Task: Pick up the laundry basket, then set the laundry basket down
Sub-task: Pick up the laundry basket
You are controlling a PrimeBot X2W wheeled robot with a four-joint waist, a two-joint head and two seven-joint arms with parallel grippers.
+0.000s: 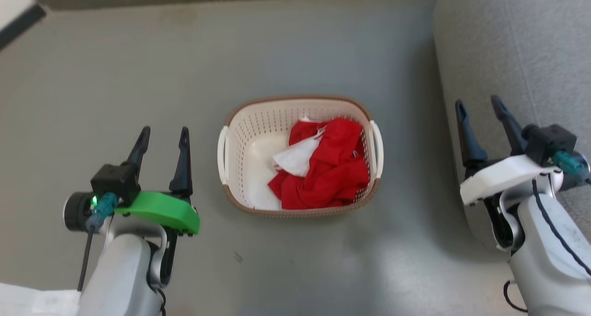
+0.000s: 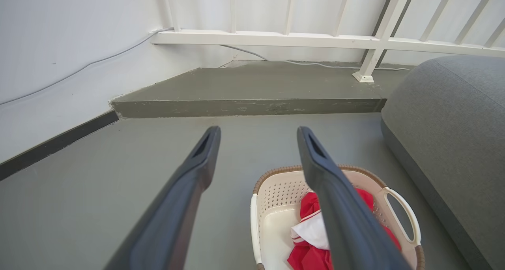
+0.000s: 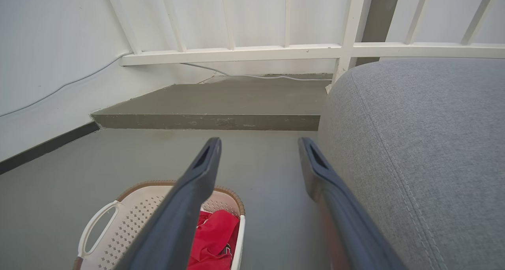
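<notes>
In the head view, the small cream-white perforated plastic laundry basket [image 1: 256, 127], rounded-rectangular with a brown woven-look rim and two white side handles, stands on the grey floor [image 1: 138, 75] in the middle of the frame. Inside it lie a crumpled red cloth [image 1: 337, 173] and a piece of white cloth [image 1: 298, 159]. The left tool [image 1: 165, 133], on the arm with the green cover, is at the lower left, well apart from the basket. Its two dark fingers are spread open and have hold of nothing. The right tool [image 1: 478, 102] is at the right edge, in front of the grey fabric sofa [image 1: 508, 39]. It is also open and empty, and also apart from the basket.

In the left wrist view, the left tool [image 2: 259, 131] shows a wide gap between its fingers, with floor and part of the basket seen between them. The basket [image 2: 276, 191] is at the lower right of the frame, partly behind one finger.

In the right wrist view, the right tool [image 3: 259, 141] is open in the same way. The basket [image 3: 130, 222] is at the lower left of the frame, and the sofa [image 3: 414, 143] is at the right.

As I judge it, nothing of the task is done yet. The basket is on the floor and no handle is touched. Reaching the handles, closing on them, lifting the basket and putting it down are all left.
</notes>
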